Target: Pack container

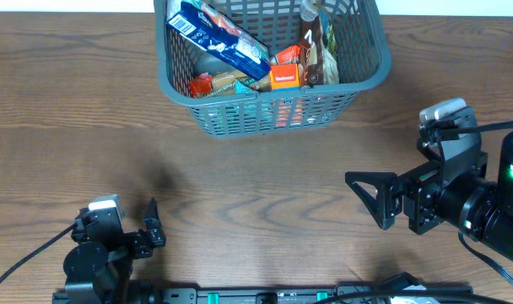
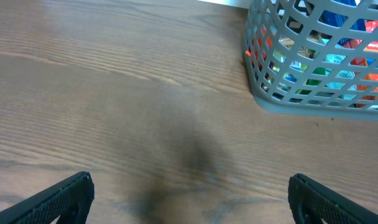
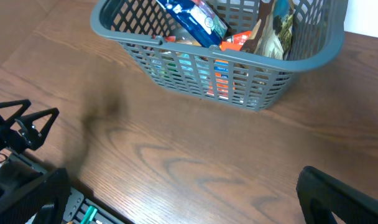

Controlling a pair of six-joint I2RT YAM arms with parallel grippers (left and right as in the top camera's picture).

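The container (image 1: 370,72) is a dark grey slotted basket at the back middle of the table, holding several grocery packets, among them a blue bag (image 1: 223,38) and an orange box (image 1: 285,79). It also shows in the left wrist view (image 2: 263,93) and the right wrist view (image 3: 288,68). My left gripper (image 1: 152,221) is open and empty near the front left, far from the container. My right gripper (image 1: 368,198) is open and empty at the front right, pointing left over bare wood.
The brown wooden table (image 1: 240,186) spreads between the grippers and the container. A black rail with green parts (image 1: 265,295) runs along the front edge. The left arm (image 3: 15,124) shows in the right wrist view.
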